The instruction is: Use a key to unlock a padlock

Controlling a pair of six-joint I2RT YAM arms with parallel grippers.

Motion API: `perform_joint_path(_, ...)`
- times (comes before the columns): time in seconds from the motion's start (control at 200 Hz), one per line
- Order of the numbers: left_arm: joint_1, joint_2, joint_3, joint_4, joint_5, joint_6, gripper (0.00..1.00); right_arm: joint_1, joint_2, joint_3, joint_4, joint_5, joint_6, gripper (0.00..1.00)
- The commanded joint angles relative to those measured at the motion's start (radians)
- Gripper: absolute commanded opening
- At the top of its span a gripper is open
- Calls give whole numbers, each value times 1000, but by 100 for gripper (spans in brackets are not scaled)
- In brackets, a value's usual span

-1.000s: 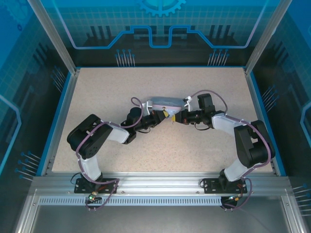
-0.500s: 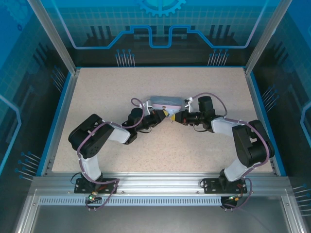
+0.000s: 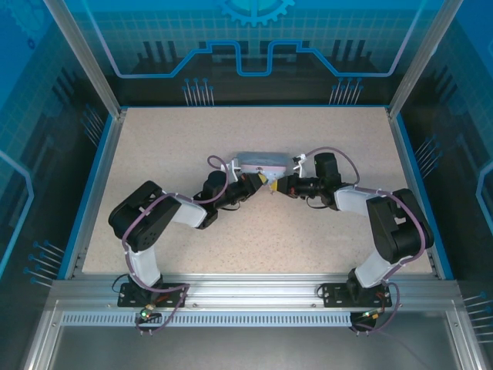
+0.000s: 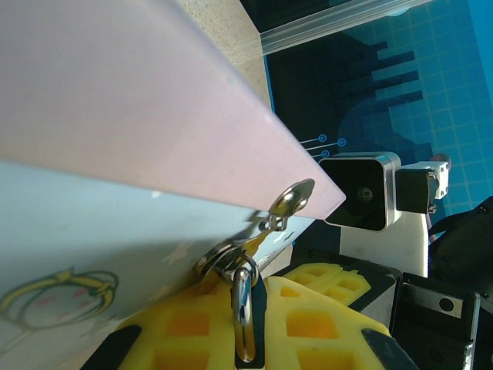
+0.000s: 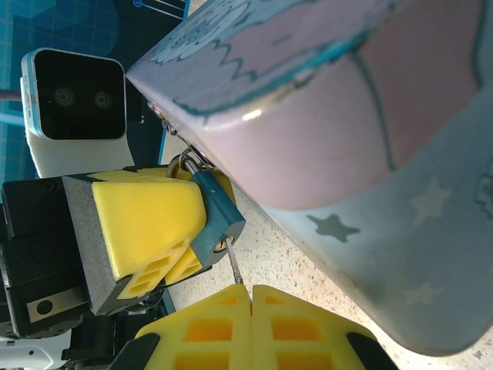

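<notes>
Top external view gives the count: two arms, one pale tin box on the speckled table, and both grippers meeting at the box's near edge, the left gripper and the right gripper almost nose to nose. From the right wrist I count one padlock, teal-bodied, hanging from a metal hasp at the middle of the box's front side, and one key, a thin dark shaft. The left gripper's yellow fingers are clamped on the padlock, pressed against its body. The right gripper's jaws are pressed together with the key pinched between the tips, and the shaft runs up to the bottom face of the padlock; how far it sits inside I cannot tell. Compared with a second ago, the right arm has barely moved. The left arm, the box and both grips look unchanged.
</notes>
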Motion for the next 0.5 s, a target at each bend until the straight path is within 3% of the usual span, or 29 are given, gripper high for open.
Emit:
perform_joint_path(0.0,-52,8,34,122,155,-9,0,-13,23,56,79,10,-8,0)
perform_joint_path(0.495,-53,10,26,107,168,1,0,-28,21,77,62,5,-34,0)
